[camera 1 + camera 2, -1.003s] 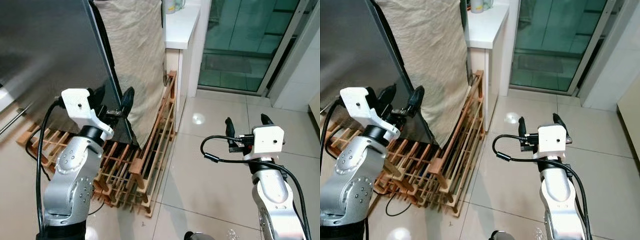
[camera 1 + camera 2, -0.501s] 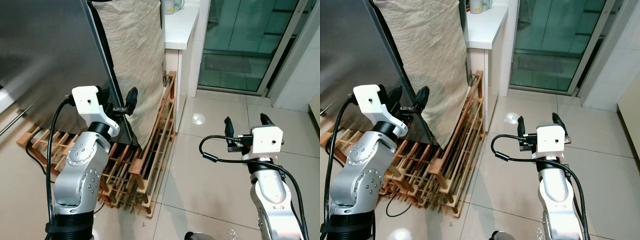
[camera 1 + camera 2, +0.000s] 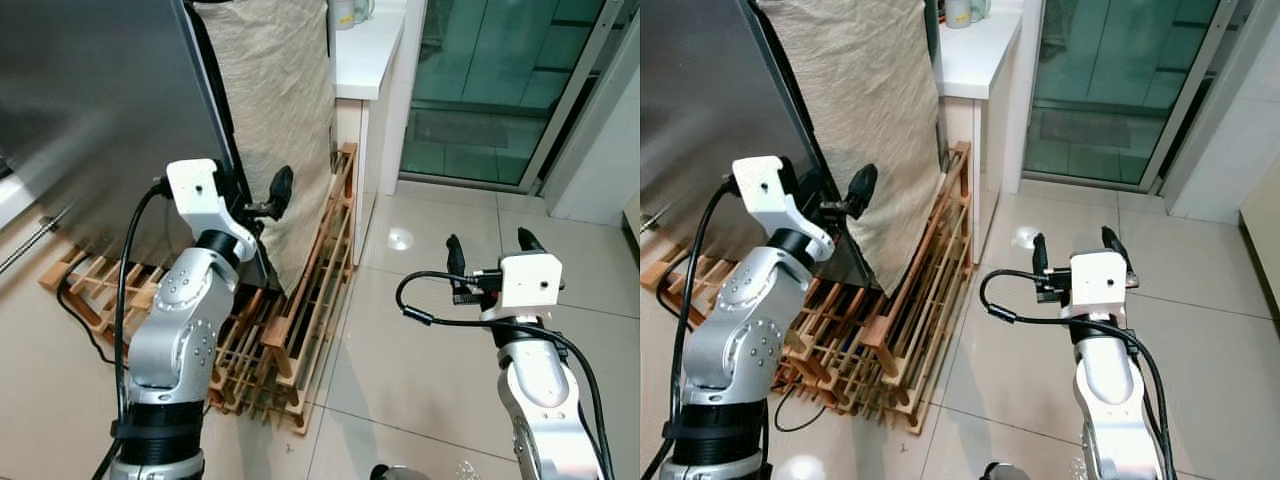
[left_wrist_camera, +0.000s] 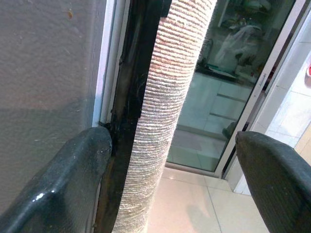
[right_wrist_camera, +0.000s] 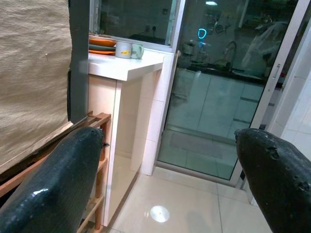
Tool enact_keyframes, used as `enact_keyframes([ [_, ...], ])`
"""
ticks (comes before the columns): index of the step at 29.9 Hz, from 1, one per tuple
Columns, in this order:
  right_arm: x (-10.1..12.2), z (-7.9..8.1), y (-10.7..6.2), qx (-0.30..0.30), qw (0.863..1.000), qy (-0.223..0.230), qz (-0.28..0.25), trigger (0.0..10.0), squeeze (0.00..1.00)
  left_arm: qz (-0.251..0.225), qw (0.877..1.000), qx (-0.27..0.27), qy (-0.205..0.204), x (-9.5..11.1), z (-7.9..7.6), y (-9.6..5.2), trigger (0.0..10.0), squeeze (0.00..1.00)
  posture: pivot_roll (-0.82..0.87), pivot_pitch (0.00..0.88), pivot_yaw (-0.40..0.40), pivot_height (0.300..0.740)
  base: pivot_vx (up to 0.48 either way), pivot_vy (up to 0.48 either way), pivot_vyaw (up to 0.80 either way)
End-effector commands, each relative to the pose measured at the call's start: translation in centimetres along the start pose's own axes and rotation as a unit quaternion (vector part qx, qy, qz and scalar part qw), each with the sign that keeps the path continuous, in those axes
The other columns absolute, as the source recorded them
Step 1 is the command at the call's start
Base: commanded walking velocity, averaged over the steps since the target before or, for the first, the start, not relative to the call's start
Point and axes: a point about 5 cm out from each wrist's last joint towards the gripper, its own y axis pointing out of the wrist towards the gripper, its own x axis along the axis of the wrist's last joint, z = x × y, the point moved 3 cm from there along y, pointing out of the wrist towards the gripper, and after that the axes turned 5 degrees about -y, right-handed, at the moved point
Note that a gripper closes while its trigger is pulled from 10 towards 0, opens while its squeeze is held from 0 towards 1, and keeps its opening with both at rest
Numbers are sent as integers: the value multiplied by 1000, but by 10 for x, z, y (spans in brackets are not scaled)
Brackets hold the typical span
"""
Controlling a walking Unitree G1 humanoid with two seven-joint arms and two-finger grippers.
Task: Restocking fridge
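The fridge (image 3: 90, 100) is a tall brushed-steel block at my left, with a black door edge (image 3: 213, 120) and a beige woven cloth (image 3: 285, 90) hung over its side. My left gripper (image 3: 256, 196) is raised against that edge and open. In the left wrist view, the black edge (image 4: 130, 82) and the cloth (image 4: 167, 97) run between its fingers (image 4: 73, 184). My right gripper (image 3: 490, 244) is open and holds nothing, out over the tiled floor to the right.
A slatted wooden rack (image 3: 300, 300) lies under and beside the fridge. Past it stands a white counter (image 5: 131, 65) with cups and orange plates, then a glass sliding door (image 3: 480, 90). Glossy floor tiles (image 3: 400, 350) spread to the right.
My left arm has swung forward and to the right, bringing its open fingers up to the fridge's black edge. The right arm has barely moved.
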Motion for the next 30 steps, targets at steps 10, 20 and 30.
enact_keyframes([
  [10, -1, 0, 0, -3, 1000, -1, 0, 10000, 0, 48, 998, -35, -32, -19, -28, 29, 10000, 0, -146, 0, 81, 740, 0, 0, 0],
  [20, -1, -2, 3, -9, 1000, -2, -1, 10000, 0, 115, 952, -276, -71, -46, -143, 55, 10000, 0, -175, 0, 87, 740, 0, 0, 0],
  [30, -5, -8, -3, -30, 999, -3, 10, 10000, 0, 92, 835, -516, -167, -25, -230, 15, 10000, 0, -228, 0, 106, 740, 0, 0, 0],
])
